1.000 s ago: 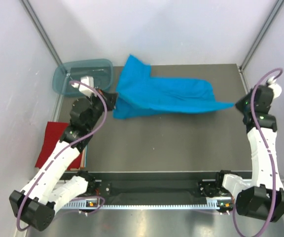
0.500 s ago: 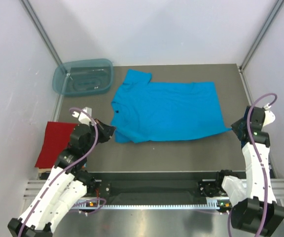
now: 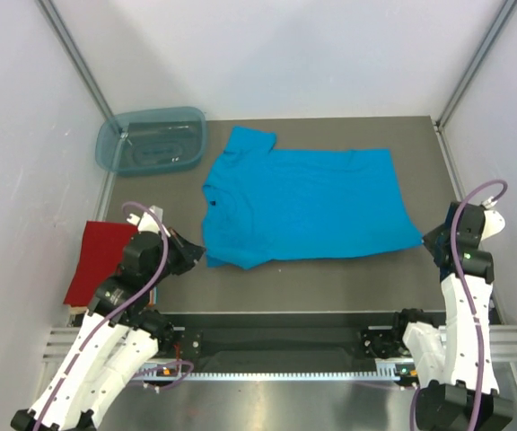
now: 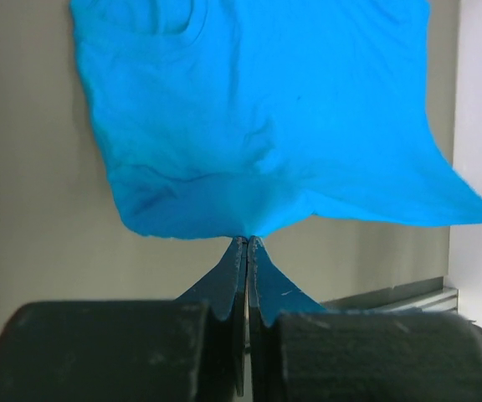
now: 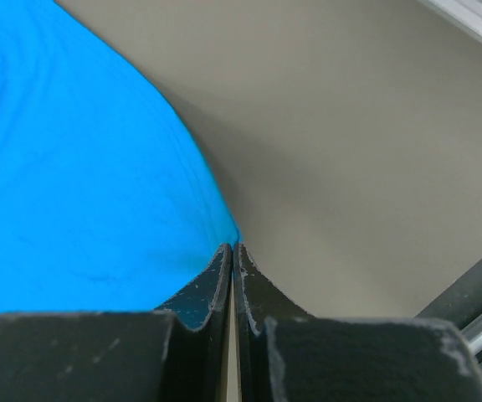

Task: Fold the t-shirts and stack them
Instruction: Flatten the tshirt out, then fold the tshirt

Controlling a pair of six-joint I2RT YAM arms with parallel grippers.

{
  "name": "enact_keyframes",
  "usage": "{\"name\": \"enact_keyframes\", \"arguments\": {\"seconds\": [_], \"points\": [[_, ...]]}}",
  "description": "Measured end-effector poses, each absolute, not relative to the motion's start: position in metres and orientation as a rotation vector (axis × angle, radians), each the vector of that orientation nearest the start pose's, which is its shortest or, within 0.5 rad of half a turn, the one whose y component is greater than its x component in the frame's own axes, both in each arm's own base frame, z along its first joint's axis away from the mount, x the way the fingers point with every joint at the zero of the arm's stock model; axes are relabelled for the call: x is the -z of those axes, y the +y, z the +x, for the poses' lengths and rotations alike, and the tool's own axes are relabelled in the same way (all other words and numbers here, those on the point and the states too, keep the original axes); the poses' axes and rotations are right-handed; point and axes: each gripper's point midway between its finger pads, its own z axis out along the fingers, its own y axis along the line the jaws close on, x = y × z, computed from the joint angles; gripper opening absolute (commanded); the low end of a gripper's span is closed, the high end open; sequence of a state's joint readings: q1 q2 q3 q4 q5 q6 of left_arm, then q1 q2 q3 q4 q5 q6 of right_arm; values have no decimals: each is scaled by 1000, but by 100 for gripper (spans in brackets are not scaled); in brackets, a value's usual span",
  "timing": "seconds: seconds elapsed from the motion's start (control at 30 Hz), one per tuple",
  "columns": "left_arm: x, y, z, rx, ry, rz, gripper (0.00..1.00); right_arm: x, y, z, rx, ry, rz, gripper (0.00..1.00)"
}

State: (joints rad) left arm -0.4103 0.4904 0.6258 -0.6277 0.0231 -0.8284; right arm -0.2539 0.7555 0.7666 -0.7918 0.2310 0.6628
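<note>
The turquoise-blue t-shirt (image 3: 303,205) lies spread across the dark table, collar toward the left. My left gripper (image 3: 199,258) is shut on its near left edge (image 4: 248,233), fingers pressed together with cloth pinched at the tips. At the right, my right gripper (image 3: 426,241) is shut on the shirt's near right corner (image 5: 231,239). The cloth hangs slack between the two grips. The red t-shirt (image 3: 99,260), folded flat, rests at the table's left edge, partly hidden behind the left arm.
A translucent blue-green plastic tub (image 3: 151,140) stands at the back left corner. White walls close in on three sides. A metal rail (image 3: 276,368) with the arm bases runs along the near edge.
Both grippers have drawn the blue shirt toward the near edge. It went from bunched and lifted at the back to spread out, with its near edge held up off the table.
</note>
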Motion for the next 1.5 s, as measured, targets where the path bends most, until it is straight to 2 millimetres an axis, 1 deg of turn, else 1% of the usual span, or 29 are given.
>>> {"name": "enact_keyframes", "arguments": {"seconds": [0.17,0.27,0.33,0.53,0.6,0.8,0.93,1.03,1.13,1.2,1.27,1.4,1.5], "points": [[-172,-121,180,759,2207,-465,0,-163,-71,209,71,2018,1116,0],[-168,-121,172,764,2249,-477,0,-161,-71,203,82,2032,1118,0],[-172,-121,167,769,2259,-477,0,-159,-70,200,90,2048,1119,0],[-204,-120,159,801,2229,-460,0,-160,-68,192,96,2054,1110,0],[-207,-119,156,804,2233,-457,0,-160,-68,190,99,2053,1104,0],[-192,-115,143,759,2318,-447,0,-161,-66,188,88,2051,1098,0],[-182,-113,147,695,2371,-411,0,-160,-63,196,42,2037,1088,0],[-172,-116,157,656,2421,-403,0,-151,-61,205,20,2052,1089,0],[-158,-122,176,605,2481,-397,0,-135,-62,219,9,2091,1117,0],[-148,-124,192,548,2515,-396,0,-125,-64,231,8,2113,1140,0],[-140,-126,211,482,2547,-395,0,-112,-67,246,5,2136,1167,0],[-138,-137,258,400,2564,-385,0,-86,-67,264,-4,2198,1206,0],[-138,-148,298,364,2556,-368,0,-80,-66,279,-23,2227,1206,0]]}}
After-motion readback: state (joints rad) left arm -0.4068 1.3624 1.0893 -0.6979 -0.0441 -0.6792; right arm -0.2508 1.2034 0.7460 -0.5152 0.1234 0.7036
